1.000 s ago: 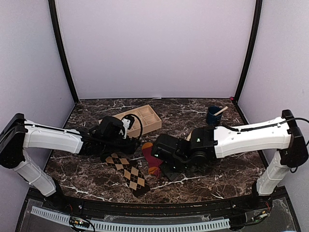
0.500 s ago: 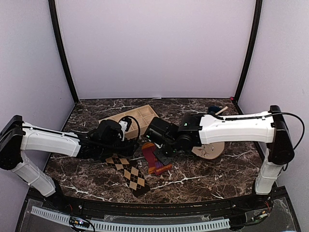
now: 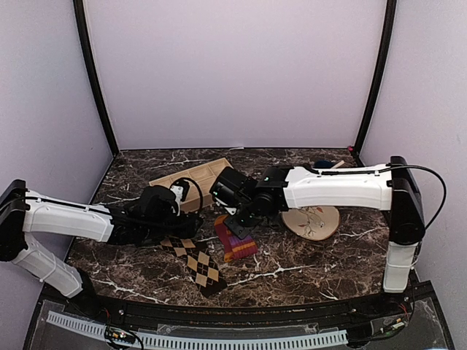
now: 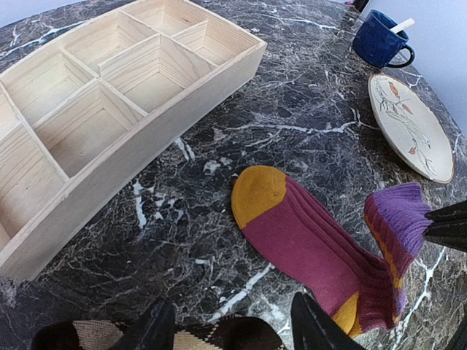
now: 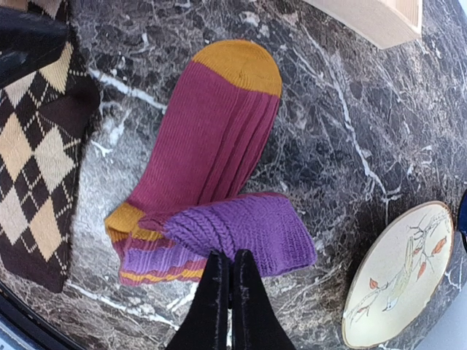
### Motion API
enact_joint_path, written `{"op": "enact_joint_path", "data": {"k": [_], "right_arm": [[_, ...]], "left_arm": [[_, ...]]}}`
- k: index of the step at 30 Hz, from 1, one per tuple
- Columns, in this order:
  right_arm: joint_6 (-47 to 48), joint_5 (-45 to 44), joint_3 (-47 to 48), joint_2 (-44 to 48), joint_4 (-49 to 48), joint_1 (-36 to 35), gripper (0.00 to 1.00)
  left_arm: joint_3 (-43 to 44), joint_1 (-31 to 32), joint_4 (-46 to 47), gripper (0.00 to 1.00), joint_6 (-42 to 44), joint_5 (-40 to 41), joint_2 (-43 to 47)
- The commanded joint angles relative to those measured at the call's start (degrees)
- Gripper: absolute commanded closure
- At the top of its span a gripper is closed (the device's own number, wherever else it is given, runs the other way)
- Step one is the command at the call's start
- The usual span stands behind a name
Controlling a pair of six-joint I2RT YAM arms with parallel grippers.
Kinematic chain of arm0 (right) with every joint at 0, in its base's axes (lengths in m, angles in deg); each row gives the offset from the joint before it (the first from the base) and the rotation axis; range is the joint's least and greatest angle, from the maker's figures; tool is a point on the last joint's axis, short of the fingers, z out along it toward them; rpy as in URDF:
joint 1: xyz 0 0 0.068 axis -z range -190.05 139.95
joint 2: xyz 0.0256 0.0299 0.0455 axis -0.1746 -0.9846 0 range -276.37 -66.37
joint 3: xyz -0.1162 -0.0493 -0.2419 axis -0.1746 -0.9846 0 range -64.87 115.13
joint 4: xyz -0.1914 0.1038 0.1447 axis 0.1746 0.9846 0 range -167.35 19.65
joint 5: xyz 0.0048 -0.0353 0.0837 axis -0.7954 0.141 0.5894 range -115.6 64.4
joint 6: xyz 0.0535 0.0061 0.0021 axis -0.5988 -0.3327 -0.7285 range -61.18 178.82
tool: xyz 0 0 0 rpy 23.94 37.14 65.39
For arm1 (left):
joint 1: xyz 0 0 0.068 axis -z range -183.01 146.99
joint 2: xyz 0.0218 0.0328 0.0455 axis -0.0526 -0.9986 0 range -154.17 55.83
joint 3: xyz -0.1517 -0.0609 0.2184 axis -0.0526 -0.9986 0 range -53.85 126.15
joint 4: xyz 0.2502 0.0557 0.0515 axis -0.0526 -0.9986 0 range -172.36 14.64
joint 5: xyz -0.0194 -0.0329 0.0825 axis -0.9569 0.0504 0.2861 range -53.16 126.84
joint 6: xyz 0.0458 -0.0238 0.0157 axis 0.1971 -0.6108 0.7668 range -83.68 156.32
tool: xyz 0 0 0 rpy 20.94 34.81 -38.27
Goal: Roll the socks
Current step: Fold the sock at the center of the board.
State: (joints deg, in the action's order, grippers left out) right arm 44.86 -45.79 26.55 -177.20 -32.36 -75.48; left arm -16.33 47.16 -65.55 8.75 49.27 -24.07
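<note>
Now, overhead first: where are the socks?

Both lie on the dark marble table (image 3: 292, 270), toward its front. The argyle sock (image 3: 195, 261) runs slantwise to the near edge, and the maroon sock (image 3: 232, 240) is just to its right. The left gripper (image 3: 175, 227) is low over the argyle sock's far end, and the right gripper (image 3: 235, 223) is over the maroon one. Behind them sits a wooden tray (image 3: 197, 181). A plate (image 3: 312, 221) lies to the right, and a blue mug (image 3: 322, 166) peeks out behind the right arm.

And the left wrist camera?

Its two fingers (image 4: 157, 328) stand wide apart with nothing between them, and the argyle sock's end is just under them. Ahead, the maroon sock shows its yellow toe (image 4: 255, 191) turned toward the tray, with its purple cuff (image 4: 398, 215) lifted up off the table. The right gripper's dark tip pokes in from the right edge, right at that cuff.

The right wrist?

The jaws are pressed together, tips at the cuff's near edge. They nip the cloth. The cuff is held up in the air. The argyle sock is at the left and the plate at the lower right.
</note>
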Motion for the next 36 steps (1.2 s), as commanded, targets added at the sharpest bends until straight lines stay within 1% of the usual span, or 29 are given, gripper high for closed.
{"op": "enact_joint_path", "data": {"k": [1, 11, 28, 32, 36], "right_arm": [[1.7, 0.4, 3.1, -2.2, -1.7, 1.1, 1.0], [3.4, 0.2, 7.9, -7.1, -1.2, 2.4, 1.0], [4.7, -0.6, 15.0, -14.2, 0.7, 4.3, 1.0], [4.6, -0.4, 15.6, -14.9, 0.6, 4.4, 0.97], [4.6, 0.1, 16.0, -15.4, -0.1, 4.5, 0.91]], "left_arm": [[-2.2, 0.4, 1.4, 0.43, -2.1, 1.7, 3.4], [-4.6, 0.5, 2.0, 0.44, -3.7, 1.9, 5.8], [-6.2, 0.7, 3.3, 0.44, -4.6, 1.3, 6.3], [-6.4, 0.7, 3.4, 0.44, -4.7, 1.3, 6.5], [-6.6, 0.8, 3.2, 0.44, -4.8, 1.3, 6.6]]}}
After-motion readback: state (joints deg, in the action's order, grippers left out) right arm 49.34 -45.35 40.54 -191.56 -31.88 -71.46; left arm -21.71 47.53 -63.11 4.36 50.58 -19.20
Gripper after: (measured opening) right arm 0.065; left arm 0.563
